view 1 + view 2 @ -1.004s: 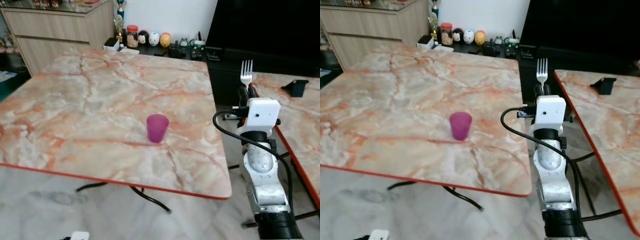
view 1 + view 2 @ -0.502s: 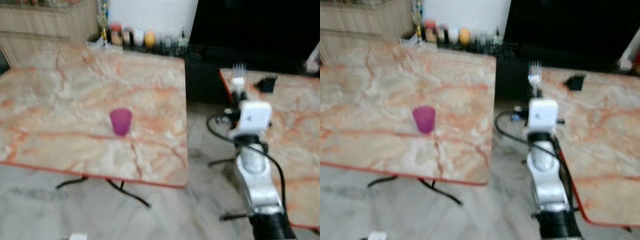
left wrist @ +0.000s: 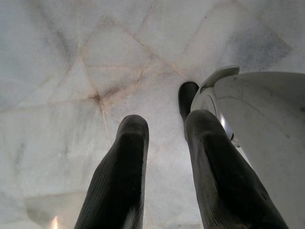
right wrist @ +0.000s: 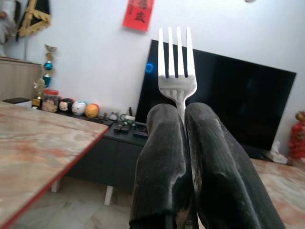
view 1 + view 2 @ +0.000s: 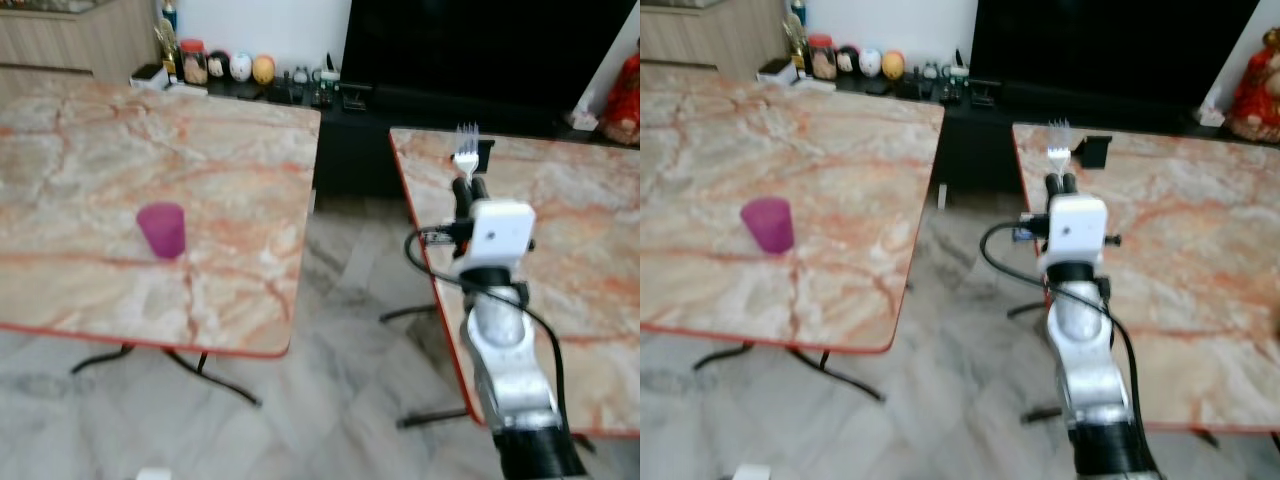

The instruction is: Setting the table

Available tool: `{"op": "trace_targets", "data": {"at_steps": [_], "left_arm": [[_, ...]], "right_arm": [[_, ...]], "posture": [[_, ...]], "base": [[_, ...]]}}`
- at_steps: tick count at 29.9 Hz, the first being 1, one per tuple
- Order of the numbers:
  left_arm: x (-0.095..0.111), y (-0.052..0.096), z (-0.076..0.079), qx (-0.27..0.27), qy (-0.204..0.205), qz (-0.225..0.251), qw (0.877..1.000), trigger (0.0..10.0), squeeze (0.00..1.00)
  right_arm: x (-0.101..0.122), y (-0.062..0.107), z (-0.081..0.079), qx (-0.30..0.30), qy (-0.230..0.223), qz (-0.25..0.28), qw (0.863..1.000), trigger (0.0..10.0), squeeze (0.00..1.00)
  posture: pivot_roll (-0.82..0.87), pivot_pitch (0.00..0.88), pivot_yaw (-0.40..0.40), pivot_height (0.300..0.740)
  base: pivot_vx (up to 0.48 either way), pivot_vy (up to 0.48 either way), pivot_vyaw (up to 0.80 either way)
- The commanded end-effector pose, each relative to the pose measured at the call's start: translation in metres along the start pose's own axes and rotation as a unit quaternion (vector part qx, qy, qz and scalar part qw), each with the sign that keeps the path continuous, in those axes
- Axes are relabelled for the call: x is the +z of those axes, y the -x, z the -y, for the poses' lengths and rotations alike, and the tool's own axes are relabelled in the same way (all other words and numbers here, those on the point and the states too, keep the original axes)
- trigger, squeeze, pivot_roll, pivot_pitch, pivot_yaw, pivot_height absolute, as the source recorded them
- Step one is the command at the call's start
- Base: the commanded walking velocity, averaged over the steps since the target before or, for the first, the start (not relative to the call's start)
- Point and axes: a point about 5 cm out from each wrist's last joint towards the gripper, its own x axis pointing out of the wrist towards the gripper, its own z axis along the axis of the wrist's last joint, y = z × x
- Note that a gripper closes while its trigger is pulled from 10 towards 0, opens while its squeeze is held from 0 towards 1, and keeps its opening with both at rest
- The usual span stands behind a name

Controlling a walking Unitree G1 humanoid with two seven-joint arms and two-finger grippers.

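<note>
Right gripper [image 5: 466,186] carrying a fork [image 5: 465,152] upright.
Its fingers are pinching the handle, tines rising above them right of centre, over the right worktop's [image 5: 590,240] edge; left gripper [image 3: 164,143] is hanging slightly parted.

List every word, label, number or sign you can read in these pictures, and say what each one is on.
Red paper sign on the white wall above the television: dark characters, too blurred to read.
Jar on the black cabinet: any label is too small to read.
White camera housing on the right arm: no legible marking.
Fork and purple cup: no text.
No text can be read.
</note>
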Motion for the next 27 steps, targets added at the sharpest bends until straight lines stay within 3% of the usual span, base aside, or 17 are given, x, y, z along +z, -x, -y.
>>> {"op": "trace_targets", "data": {"at_steps": [1, 27], "left_arm": [[0.0004, -0.0007, 0.0077, -0.012, -0.014, 0.000, 1.000, 10.0, 0.00], [0.0026, -0.0011, 0.0064, -0.013, -0.020, 0.000, 1.000, 10.0, 0.00]], "right_arm": [[0.0017, -0.0011, 0.0093, -0.016, 0.008, 0.005, 1.000, 10.0, 0.00], [0.0041, -0.0001, 0.0131, -0.027, 0.007, 0.008, 1.000, 10.0, 0.00]], "posture": [[0.07, 0.000, -0.046, 0.715], [0.05, 0.000, -0.034, 0.715]], "base": [[0.000, -0.334, 0.00], [0.000, -0.337, 0.00]]}}
